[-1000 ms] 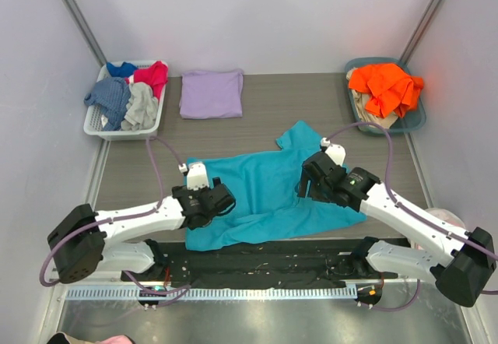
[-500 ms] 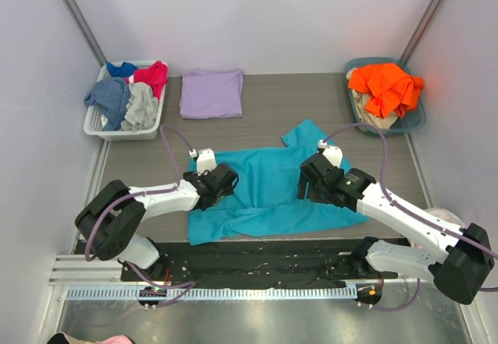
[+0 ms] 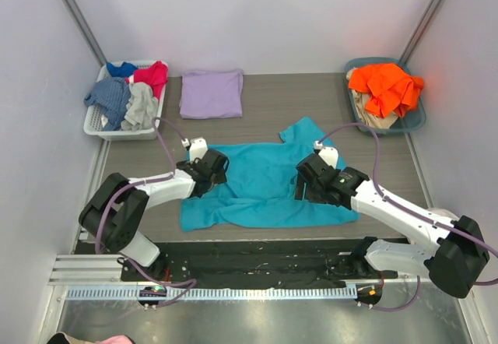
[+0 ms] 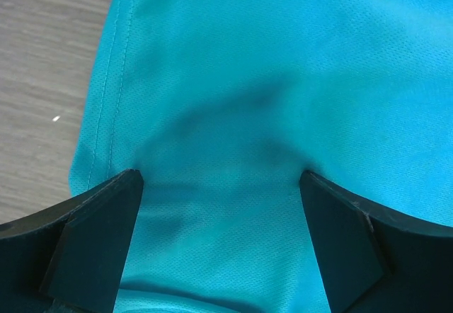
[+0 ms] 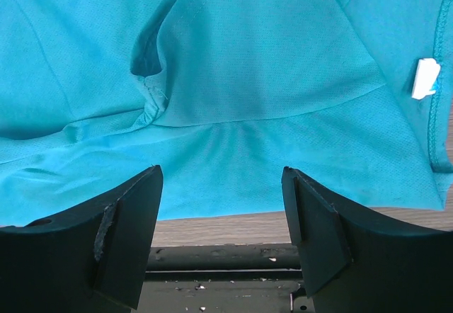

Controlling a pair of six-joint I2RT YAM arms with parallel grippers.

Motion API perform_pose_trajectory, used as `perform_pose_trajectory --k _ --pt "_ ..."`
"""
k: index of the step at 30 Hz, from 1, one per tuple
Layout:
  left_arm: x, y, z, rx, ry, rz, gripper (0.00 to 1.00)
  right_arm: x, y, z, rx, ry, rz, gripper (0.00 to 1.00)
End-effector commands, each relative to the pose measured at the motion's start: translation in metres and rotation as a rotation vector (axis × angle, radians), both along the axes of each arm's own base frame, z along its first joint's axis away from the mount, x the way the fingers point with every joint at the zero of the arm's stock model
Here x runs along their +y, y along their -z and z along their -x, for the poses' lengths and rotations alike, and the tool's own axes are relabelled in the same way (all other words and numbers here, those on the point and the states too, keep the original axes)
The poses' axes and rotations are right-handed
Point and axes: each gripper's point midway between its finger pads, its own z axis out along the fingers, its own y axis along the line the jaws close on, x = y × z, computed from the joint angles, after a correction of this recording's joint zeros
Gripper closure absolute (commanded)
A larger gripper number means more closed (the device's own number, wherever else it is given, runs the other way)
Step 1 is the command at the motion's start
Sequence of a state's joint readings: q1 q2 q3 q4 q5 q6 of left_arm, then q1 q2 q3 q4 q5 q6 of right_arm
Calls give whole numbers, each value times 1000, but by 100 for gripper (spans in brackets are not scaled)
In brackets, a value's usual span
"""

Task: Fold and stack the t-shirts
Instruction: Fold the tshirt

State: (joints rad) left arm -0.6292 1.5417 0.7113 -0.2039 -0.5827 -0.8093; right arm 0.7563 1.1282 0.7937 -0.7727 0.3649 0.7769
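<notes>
Gaping wide and gripping nothing, the left claw (image 4: 219, 185) hangs over the left edge of the teal t-shirt (image 3: 264, 192) and the right claw (image 5: 221, 178) over its near hem, the shirt spread out mid-table (image 3: 311, 103), well apart from the folded lavender t-shirt (image 3: 211, 93) at the far side.

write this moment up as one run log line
teal t-shirt: spread mid-table, unfolded | left gripper: open over its left edge | right gripper: open over its near edge | lavender t-shirt: folded at far side
</notes>
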Motion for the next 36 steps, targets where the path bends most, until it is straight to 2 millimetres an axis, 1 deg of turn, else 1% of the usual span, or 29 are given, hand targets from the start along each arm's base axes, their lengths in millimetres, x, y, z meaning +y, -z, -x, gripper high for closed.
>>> perform_pose_trajectory --k 1,3,4,5,6,7,8,9,11,12,13,14,15,16,17,18,19,20,21,22,24,26,29,30,32,33,35,36 --pt "-9 -2 -2 70 92 -27 0 1 -6 -9 -49 1 3 24" --pt "-17 -17 -9 50 133 -17 0 -1 -1 -9 -48 4 14 24" --pt "-22 -28 -15 35 142 -10 0 -2 1 -9 -46 5 22 24" --pt "-24 -35 -18 30 159 -10 0 -1 4 -10 -50 6 20 24" --pt "-26 -46 -20 10 164 1 0 -3 10 -8 -42 5 31 24" --pt "-27 -53 -21 3 168 4 0 -2 14 -11 -45 6 31 24" --pt "-27 -58 -21 -4 169 4 0 -2 17 -11 -44 11 38 24" --pt "-26 -69 -20 -27 170 20 0 -4 24 -9 -34 12 47 24" --pt "-21 -73 -12 -24 161 30 0 -4 34 -11 -32 18 57 24" --pt "-17 -76 -4 -29 158 44 0 -3 37 -12 -31 18 57 24" --pt "-16 -78 1 -33 157 61 0 -1 39 -15 -40 20 50 24" --pt "-16 -78 6 -33 156 82 0 -2 48 -14 -23 18 63 24" --pt "-14 -76 17 -30 152 119 0 -2 51 -13 -18 19 66 24" --pt "-14 -75 24 -26 148 142 0 -1 54 -15 -18 22 67 24" --pt "-14 -73 30 -24 147 165 0 -2 60 -13 -2 22 79 24" --pt "-13 -63 42 -3 136 195 0 -2 63 -13 3 24 84 24" --pt "-13 -66 47 -18 137 217 0 -1 66 -13 5 24 81 24" --pt "-12 -64 52 -20 133 227 0 -1 68 -12 10 22 83 24" --pt "-9 -55 62 -3 127 229 0 -1 70 -11 18 21 83 24" --pt "-11 -59 65 -19 116 264 0 0 71 -11 16 21 79 24" --pt "-12 -52 74 -7 120 274 0 -2 73 -10 20 21 84 24" --pt "-14 -51 78 -5 113 286 0 -2 74 -9 22 20 83 24" --pt "-22 -50 86 5 130 290 0 -3 75 -8 25 20 86 24" --pt "-30 -53 90 1 156 292 0 -4 76 -7 29 19 88 24" --pt "-38 -56 92 -7 164 286 0 -4 78 -7 32 20 90 24" --pt "-49 -61 97 -7 200 283 0 -5 79 -6 36 23 92 24" --pt "-56 -63 100 -13 208 269 0 -5 81 -5 39 19 94 24" --pt "-65 -65 105 -5 235 256 0 -5 82 -5 41 22 95 24"
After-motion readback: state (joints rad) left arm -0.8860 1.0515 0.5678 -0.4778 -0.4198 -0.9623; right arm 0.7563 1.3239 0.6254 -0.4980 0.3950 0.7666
